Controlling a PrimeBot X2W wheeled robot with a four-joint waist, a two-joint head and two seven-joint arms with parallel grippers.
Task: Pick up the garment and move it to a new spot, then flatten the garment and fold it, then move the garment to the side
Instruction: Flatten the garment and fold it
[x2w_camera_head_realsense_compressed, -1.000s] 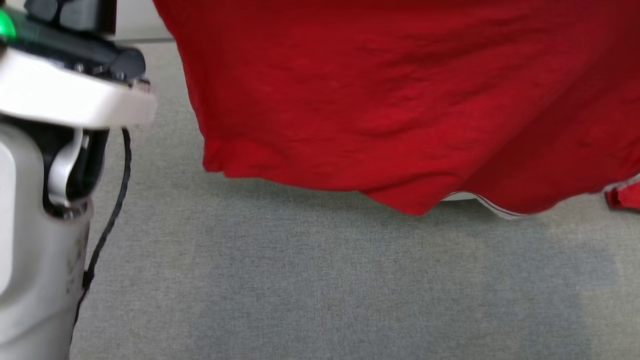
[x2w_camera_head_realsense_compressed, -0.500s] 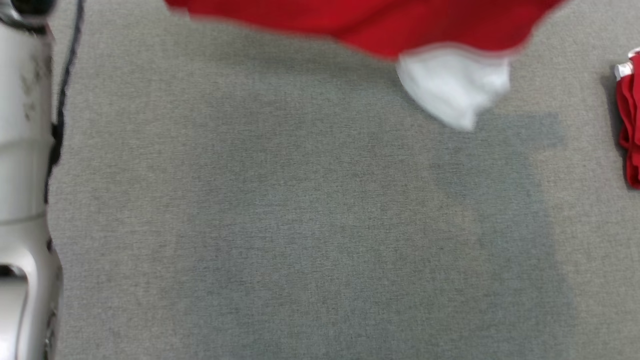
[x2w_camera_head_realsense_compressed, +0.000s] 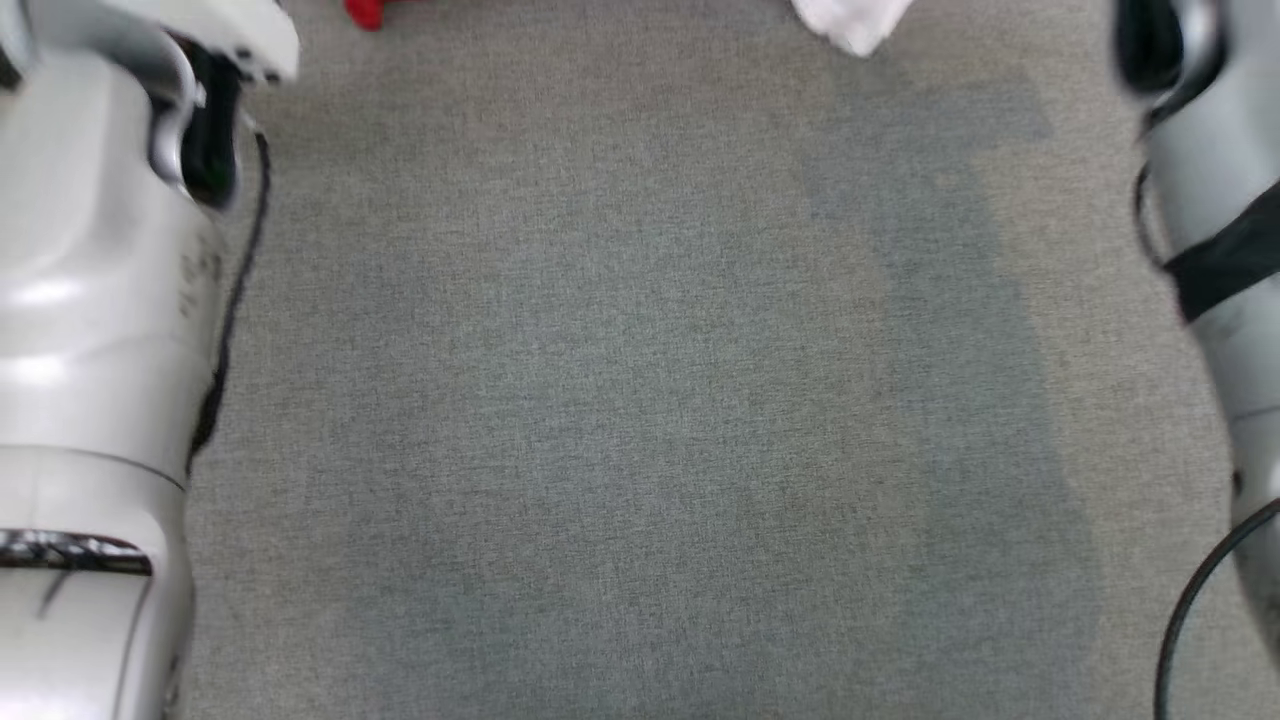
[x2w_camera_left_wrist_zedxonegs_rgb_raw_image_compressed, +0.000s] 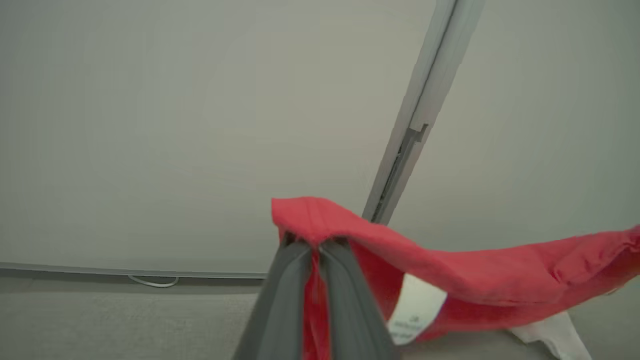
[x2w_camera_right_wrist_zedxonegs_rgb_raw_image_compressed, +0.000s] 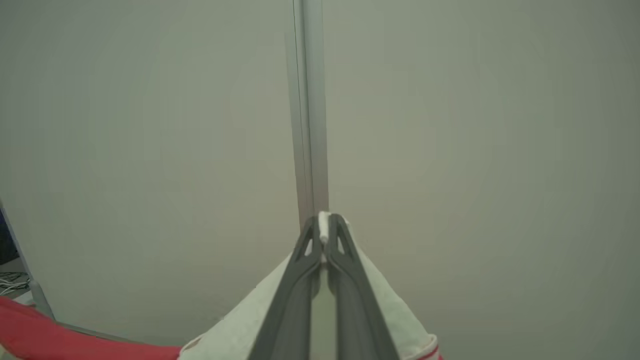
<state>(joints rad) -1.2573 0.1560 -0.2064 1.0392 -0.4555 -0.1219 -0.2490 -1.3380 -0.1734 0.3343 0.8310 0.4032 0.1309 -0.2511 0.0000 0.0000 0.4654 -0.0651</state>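
Held aloft: the red-and-white fabric garment (x2w_camera_left_wrist_zedxonegs_rgb_raw_image_compressed: 465, 282) hangs between both arms. In the left wrist view, the left gripper (x2w_camera_left_wrist_zedxonegs_rgb_raw_image_compressed: 312, 244) has its fingers (x2w_camera_left_wrist_zedxonegs_rgb_raw_image_compressed: 282, 305) pinched almost together on a red fold. The cloth bunches over the fingertips toward 12 o'clock and trails off to 3 o'clock. A white care label (x2w_camera_left_wrist_zedxonegs_rgb_raw_image_compressed: 416, 309) dangles just beside the fingers at 4 o'clock.

In the right wrist view, the right gripper (x2w_camera_right_wrist_zedxonegs_rgb_raw_image_compressed: 324, 225) has its fingers (x2w_camera_right_wrist_zedxonegs_rgb_raw_image_compressed: 352, 305) fully closed on a white edge of the garment (x2w_camera_right_wrist_zedxonegs_rgb_raw_image_compressed: 235, 325). That edge pokes out at the tips and drapes down on both sides toward 5 and 7 o'clock, with red cloth at 8 o'clock. A pale wall (x2w_camera_right_wrist_zedxonegs_rgb_raw_image_compressed: 150, 125) with an upright metal strip (x2w_camera_right_wrist_zedxonegs_rgb_raw_image_compressed: 311, 100) stands behind.

From the head view, a red scrap (x2w_camera_head_realsense_compressed: 365, 12) shows at 11 o'clock and a white tip (x2w_camera_head_realsense_compressed: 850, 24) at 1 o'clock. Both are at the top edge, above the grey woven surface (x2w_camera_head_realsense_compressed: 620, 420). The pale left forearm (x2w_camera_head_realsense_compressed: 90, 300) is at 9 o'clock and the pale right forearm (x2w_camera_head_realsense_compressed: 1220, 260) at 3 o'clock.

A second ago red cloth covered the upper half of this view. Half a second ago it was a band along the top with a white flap below it. The view itself has shifted between these pictures, so how far the cloth itself rose cannot be told.
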